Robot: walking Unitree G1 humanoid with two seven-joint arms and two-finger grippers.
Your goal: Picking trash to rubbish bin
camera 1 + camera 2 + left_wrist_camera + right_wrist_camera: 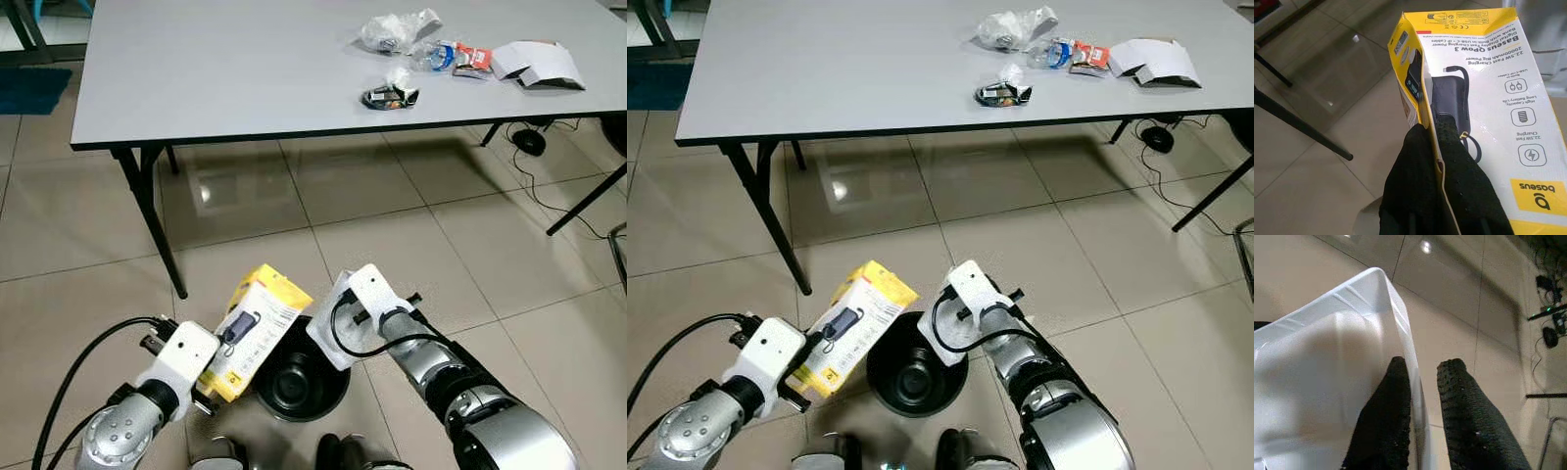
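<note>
My left gripper [1437, 147] is shut on the lower end of a yellow power-bank box [257, 328], held tilted at the left rim of the black rubbish bin [299, 387] on the floor. My right gripper [1422, 369] is open around the rim of a white plastic tray [1327, 382], which hangs over the bin's right side [328, 333]. More trash lies on the grey table [225, 78] at its far right: a crumpled clear bag [397, 29], a dark wrapper [389, 95], a small bottle [438, 56], a red packet [473, 59] and an open white carton [537, 64].
The table's black leg [157, 230] stands on the tiled floor just ahead and left of the bin. Cables and a black device [530, 142] lie under the table's right end, by a slanted leg [588, 196]. A blue mat [29, 88] is far left.
</note>
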